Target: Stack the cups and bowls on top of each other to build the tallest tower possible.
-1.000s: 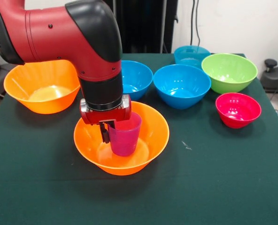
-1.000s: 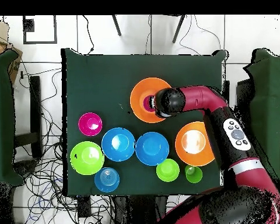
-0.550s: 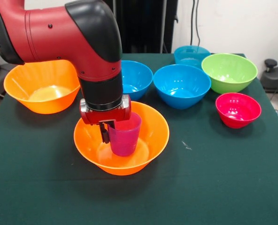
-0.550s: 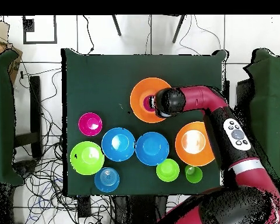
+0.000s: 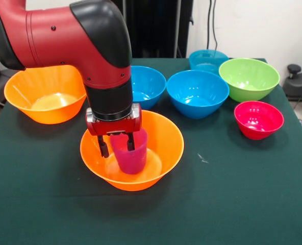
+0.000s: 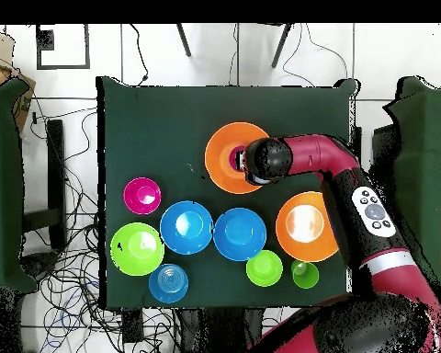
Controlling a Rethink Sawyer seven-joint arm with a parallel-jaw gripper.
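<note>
we: gripper fingers spread wide | purple cup upright, its wall between them, axis vertical | seated in orange bowl

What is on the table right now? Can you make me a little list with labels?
gripper: open, fingers either side of the purple cup's wall
purple cup: upright inside the front orange bowl
other orange bowl: empty, on its own
blue bowls: two medium, one smaller teal
big green bowl: empty
red-pink bowl: empty
small green bowl and green cup: near the robot's base
tower: not built yet
</note>
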